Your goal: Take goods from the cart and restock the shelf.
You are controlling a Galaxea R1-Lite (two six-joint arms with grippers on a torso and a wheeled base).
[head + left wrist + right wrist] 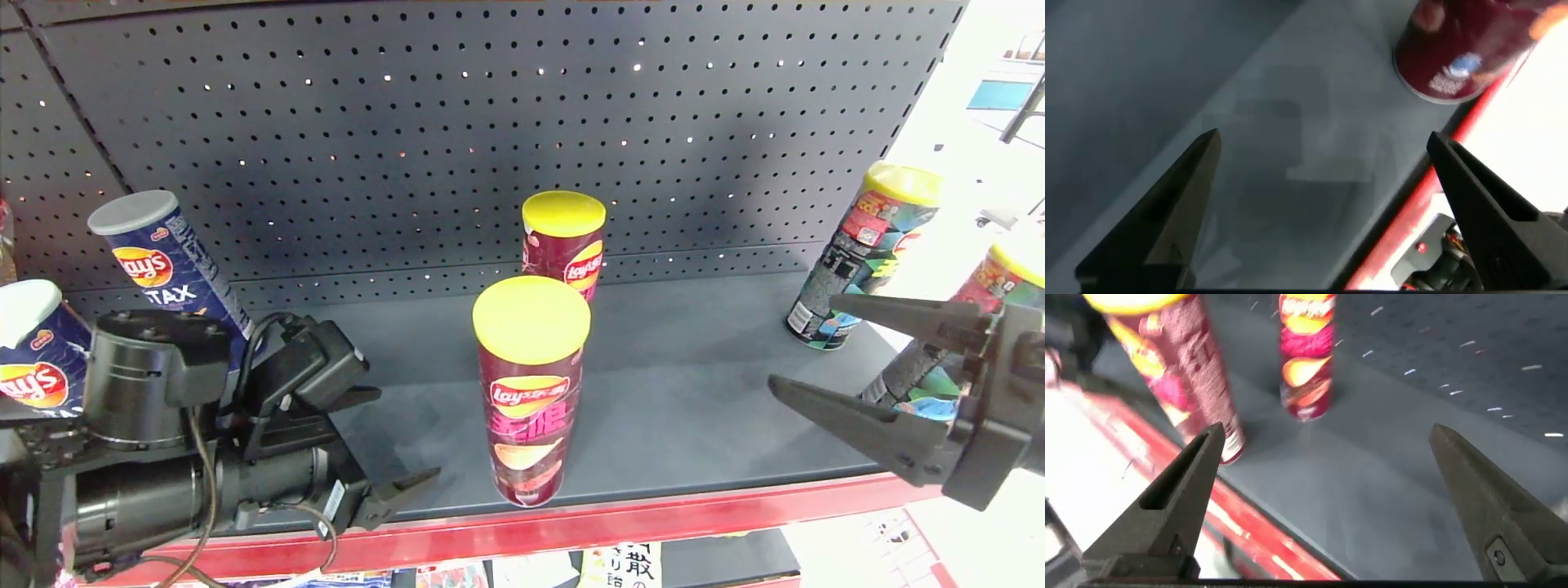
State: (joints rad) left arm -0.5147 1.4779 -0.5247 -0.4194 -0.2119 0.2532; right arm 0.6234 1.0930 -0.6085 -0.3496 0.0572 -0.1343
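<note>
Front can: a maroon chip can [529, 392] with a yellow lid stands upright on the shelf [702, 384], close to the red lip [653, 513] at its front.
Rear can: a second maroon can [563, 249] stands upright behind it, near the pegboard [408, 122], apart from the front one.
Step, as I judge it: both hands are empty, so neither is carrying stock; the shelf has bare room on either side of the two cans.
Risk: the front can is tall, narrow and near the lip, so a sideways brush from either hand could tip it off the front.
Second risk: the patterned cans [865, 261] sit just behind the right hand's fingers, and a swing back could knock them.
Left hand: [404, 437] low over the shelf's front left, fingers spread wide, gripping nothing, pointing toward the front can and near it, not touching.
Right hand: [804, 343] at the shelf's right end, fingers spread wide, empty, aimed inward, well apart from the maroon cans.
Neighbours: blue cans [163, 261] stand at the far left, behind the left arm.
</note>
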